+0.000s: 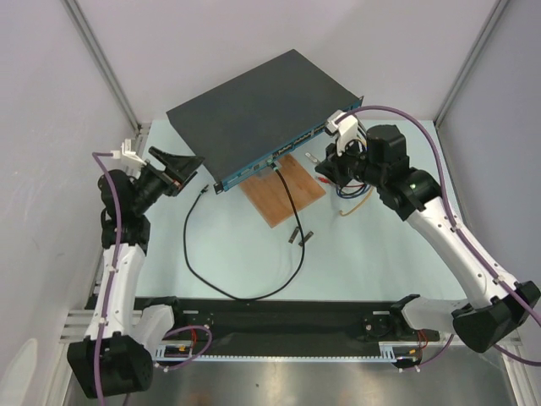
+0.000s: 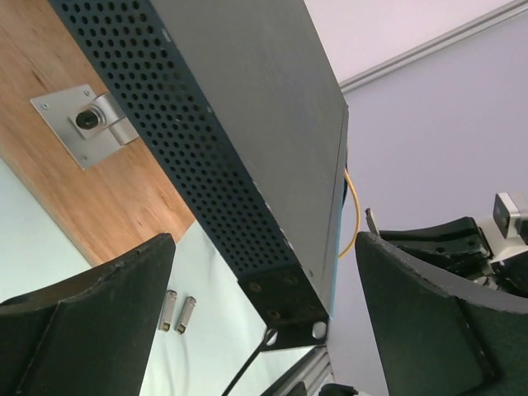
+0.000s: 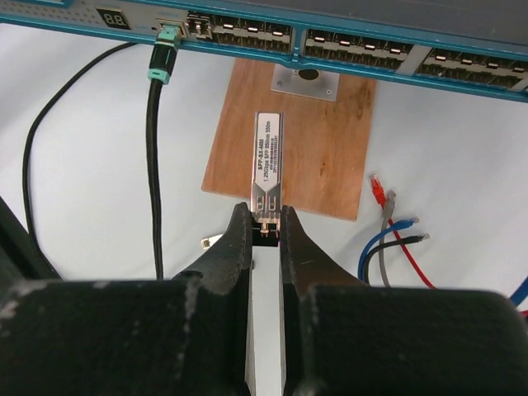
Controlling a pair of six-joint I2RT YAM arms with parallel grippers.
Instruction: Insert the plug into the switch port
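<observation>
The switch (image 1: 254, 106) is a flat black box with a teal front face (image 3: 355, 51) carrying rows of ports. My right gripper (image 3: 266, 221) is shut on the rear end of the plug (image 3: 266, 161), a small silver labelled module. The plug points at the port row and hangs over the wooden board, a short way from the face. In the top view the right gripper (image 1: 325, 167) sits just in front of the switch's right end. My left gripper (image 1: 180, 170) is open and empty, with its jaws spread either side of the switch's left corner (image 2: 285, 301), not touching it.
A brown wooden board (image 1: 283, 199) with a metal bracket (image 3: 306, 82) lies before the switch. A black cable (image 1: 193, 258) with a teal connector (image 3: 162, 59) is plugged into a left port. Two loose modules (image 1: 297, 235) and coloured wires (image 3: 396, 239) lie on the table.
</observation>
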